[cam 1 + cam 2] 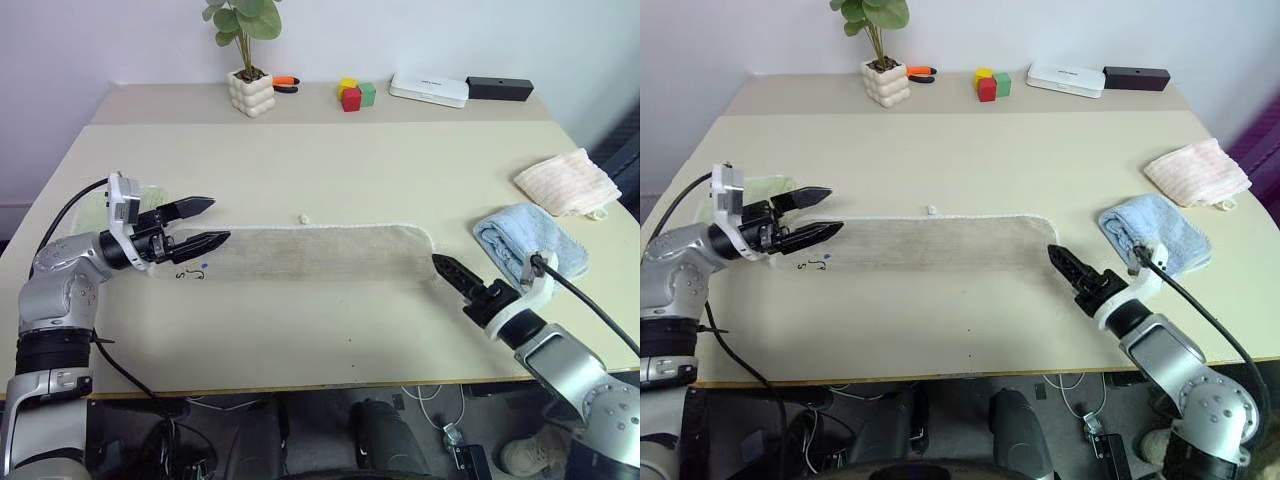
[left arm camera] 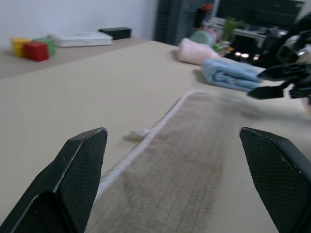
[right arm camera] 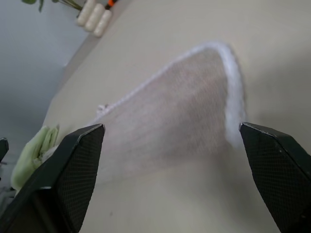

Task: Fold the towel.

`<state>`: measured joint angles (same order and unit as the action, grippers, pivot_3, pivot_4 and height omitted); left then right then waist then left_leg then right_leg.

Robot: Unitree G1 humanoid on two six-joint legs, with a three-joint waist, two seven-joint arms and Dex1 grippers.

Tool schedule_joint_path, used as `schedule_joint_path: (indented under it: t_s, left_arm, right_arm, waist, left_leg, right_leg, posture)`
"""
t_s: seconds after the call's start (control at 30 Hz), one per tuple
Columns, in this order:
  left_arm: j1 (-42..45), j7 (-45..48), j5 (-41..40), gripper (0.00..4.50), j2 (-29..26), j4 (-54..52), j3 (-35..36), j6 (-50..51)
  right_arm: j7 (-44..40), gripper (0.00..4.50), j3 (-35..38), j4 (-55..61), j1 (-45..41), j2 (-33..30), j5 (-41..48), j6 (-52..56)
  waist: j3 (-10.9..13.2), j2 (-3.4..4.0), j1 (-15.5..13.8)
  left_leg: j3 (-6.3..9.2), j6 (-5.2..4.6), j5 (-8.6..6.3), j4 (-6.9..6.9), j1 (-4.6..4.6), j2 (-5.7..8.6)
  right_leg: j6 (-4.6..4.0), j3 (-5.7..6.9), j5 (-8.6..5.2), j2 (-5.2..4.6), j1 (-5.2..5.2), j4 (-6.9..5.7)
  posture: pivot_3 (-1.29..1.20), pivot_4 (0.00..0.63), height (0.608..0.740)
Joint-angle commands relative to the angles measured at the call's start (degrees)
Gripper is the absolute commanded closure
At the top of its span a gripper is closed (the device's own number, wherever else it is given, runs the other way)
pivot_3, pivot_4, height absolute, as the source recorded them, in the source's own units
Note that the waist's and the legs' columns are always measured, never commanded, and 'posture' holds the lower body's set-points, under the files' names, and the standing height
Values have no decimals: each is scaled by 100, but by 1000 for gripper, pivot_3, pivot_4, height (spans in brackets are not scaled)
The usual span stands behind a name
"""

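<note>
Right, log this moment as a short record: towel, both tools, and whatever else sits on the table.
towel: beige, lying flat as a long narrow strip across the table, held by neither tool
left tool: open, at the towel's left end
right tool: open, just off the towel's right end
other cloths: blue towel, pink towel, green towel
far edge: potted plant, coloured blocks, white box

We can't really read anything here. The towel point(image 1: 940, 243) has a small dark embroidered mark point(image 1: 817, 264) near its left end, looks a bit like letters, but we can't make it out. The white box point(image 1: 429, 88) at the back has a tiny dark print, also unreadable.
</note>
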<state>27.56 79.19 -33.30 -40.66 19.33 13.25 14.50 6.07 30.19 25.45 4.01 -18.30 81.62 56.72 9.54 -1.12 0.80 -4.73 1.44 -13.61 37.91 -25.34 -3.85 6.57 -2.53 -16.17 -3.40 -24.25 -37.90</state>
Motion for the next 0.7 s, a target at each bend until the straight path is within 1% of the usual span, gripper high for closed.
schedule_joint_path:
  t_s: [0.03,0.13,0.27,0.43,0.53,0.67,0.7]
  left_arm:
    - [51,295,-36,52,-154,45,98,-169]
    - [-60,434,-26,52,-222,-19,102,-150]
    - [-289,538,22,52,-340,-119,100,-206]
    - [-353,437,-35,52,-398,-202,197,-211]
    - [-427,366,-52,52,-377,-314,198,-204]
    - [-512,254,-73,52,-333,-428,236,-192]
    - [-527,229,-74,17,-327,-445,241,-202]
  right_arm:
    - [238,0,-226,42,120,4,182,-165]
    - [494,0,-390,-127,34,86,433,-322]
    - [861,0,-590,-384,15,91,406,-424]
    - [1005,0,-790,-678,-247,146,424,-611]
    - [1058,0,-902,-828,-452,184,465,-697]
    - [1131,0,-969,-1119,-706,251,316,-874]
    - [1141,239,-977,-1179,-744,272,285,-916]
  waist:
    - [0,0,4]
    - [0,0,5]
    - [-1,-1,15]
    - [-24,-40,12]
    - [-26,-43,23]
    - [-27,-44,32]
    - [-28,-45,30]
  left_leg:
    - [0,0,0,0,0,0]
    - [2,-1,0,0,-1,-1]
    - [2,-2,-1,0,0,-1]
    - [5,-2,-1,1,1,-2]
    - [5,-2,-1,2,3,-3]
    - [6,-3,-2,0,3,-5]
    - [5,-3,-2,1,2,-5]
  right_leg:
    - [0,0,0,0,0,0]
    - [0,0,0,1,0,0]
    - [0,0,0,1,0,0]
    - [-3,1,-2,1,4,1]
    - [-16,0,-8,0,5,1]
    - [-2,0,-1,2,5,1]
    - [-2,1,-1,2,5,1]
  posture:
    - [0,150,735]
    - [0,150,735]
    - [0,150,735]
    - [0,150,735]
    - [0,150,735]
    - [0,150,735]
    - [0,150,735]
